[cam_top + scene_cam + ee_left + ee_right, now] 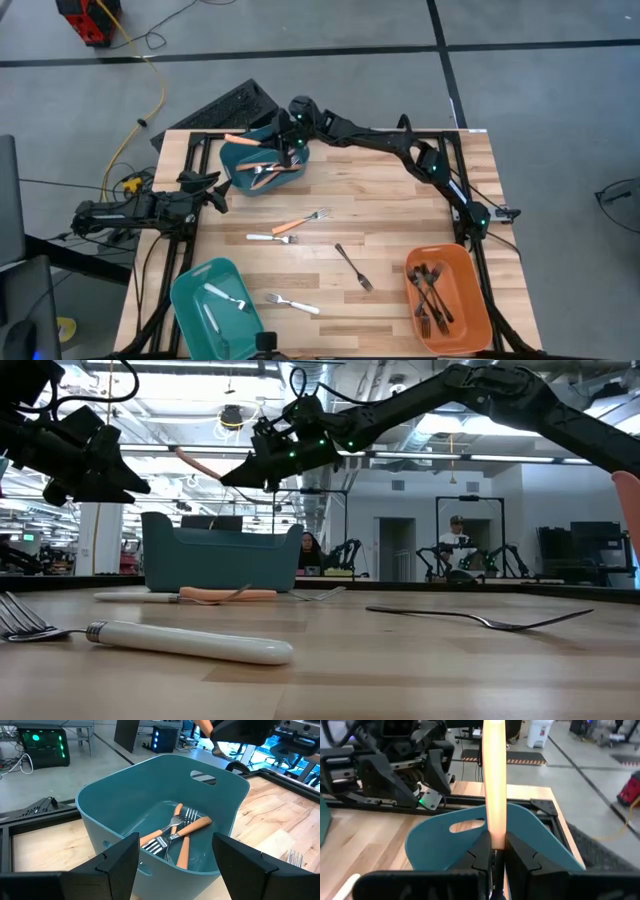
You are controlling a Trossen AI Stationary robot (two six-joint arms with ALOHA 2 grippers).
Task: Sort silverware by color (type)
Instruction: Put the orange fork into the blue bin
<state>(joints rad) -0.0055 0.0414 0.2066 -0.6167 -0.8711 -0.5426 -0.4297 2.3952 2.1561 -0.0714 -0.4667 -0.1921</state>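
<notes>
Clenched on an orange-handled fork (494,780), the right gripper (494,851) is held above the dark teal rectangular plastic bin (240,160) near the far left corner of the wooden table (400,215). The fork is gripped near the tine end of its handle, its long axis clearly tilted, and the handle is pointed outward past the bin's far left rim; its tines are hidden between the fingers. The handle is seen as a smooth, rounded, pale orange rod. Several more orange-handled forks with silver tines (175,830) are lying crossed in the bin's bottom. The left gripper (175,865) is held at the table's left edge, just beside the same bin, its fingers spread apart and empty. On the open surface, an orange-handled fork, white-handled forks and an all-metal fork are scattered around the middle.
</notes>
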